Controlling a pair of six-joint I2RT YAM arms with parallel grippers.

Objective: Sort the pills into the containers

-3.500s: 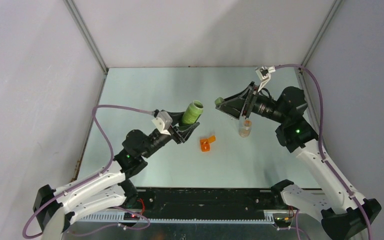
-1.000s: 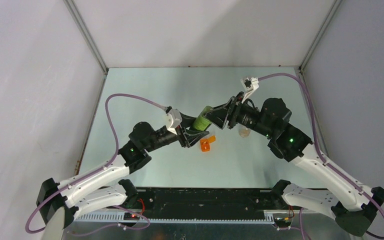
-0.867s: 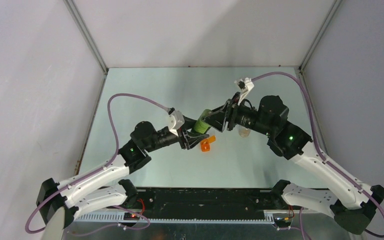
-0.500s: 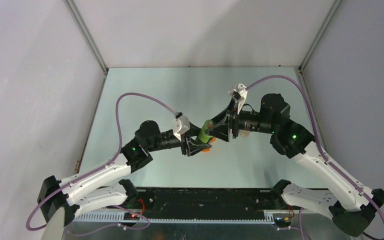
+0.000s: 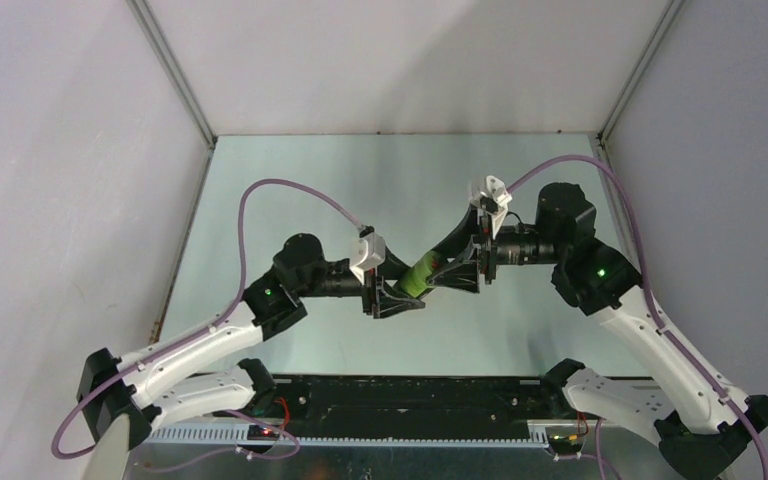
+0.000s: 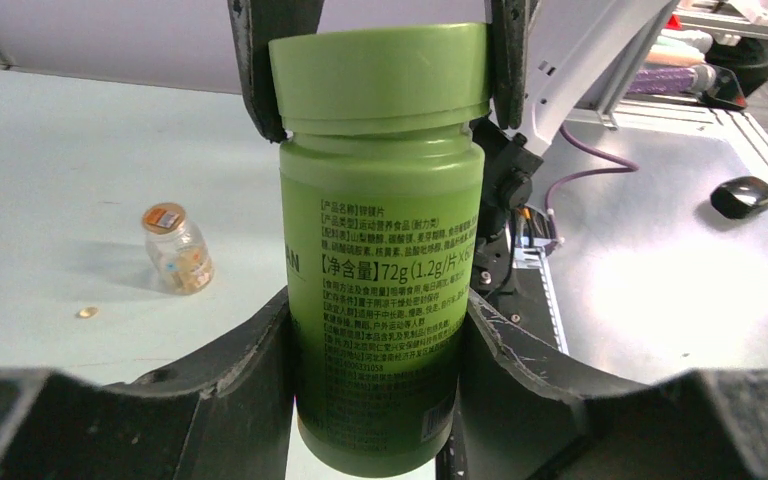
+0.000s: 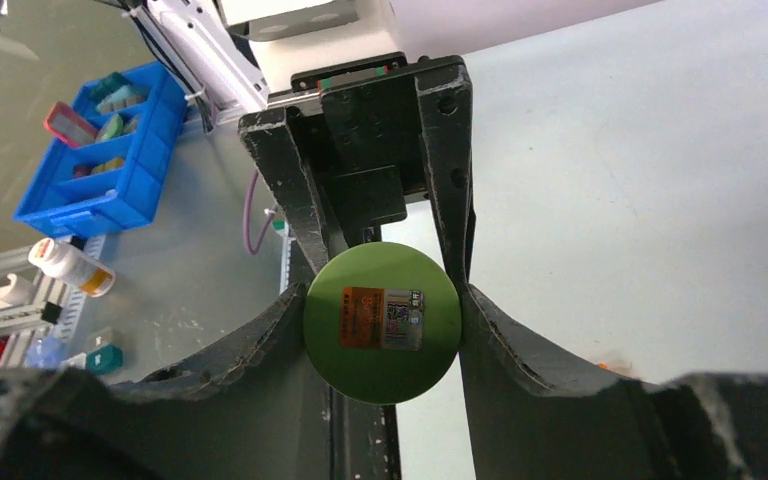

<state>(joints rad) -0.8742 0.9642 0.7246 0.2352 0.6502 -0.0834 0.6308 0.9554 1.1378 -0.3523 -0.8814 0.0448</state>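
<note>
Left gripper [image 6: 378, 335]: fingers pinch the lower body of the green bottle [image 6: 380, 230], one pad touching each side. Right gripper [image 7: 382, 322]: fingers clamped on the bottle's cap [image 6: 380, 70] from the opposite end. The bottle hangs between the two grippers, off the table [image 6: 50, 140]. Out past the left fingers, to one side, a clear vial [image 6: 177, 248] stands upright with a small pill [image 6: 87, 313] near it.

One green bottle [image 6: 380, 250], one vial [image 6: 176, 248], one loose pill [image 6: 86, 313] (tiny)
</note>
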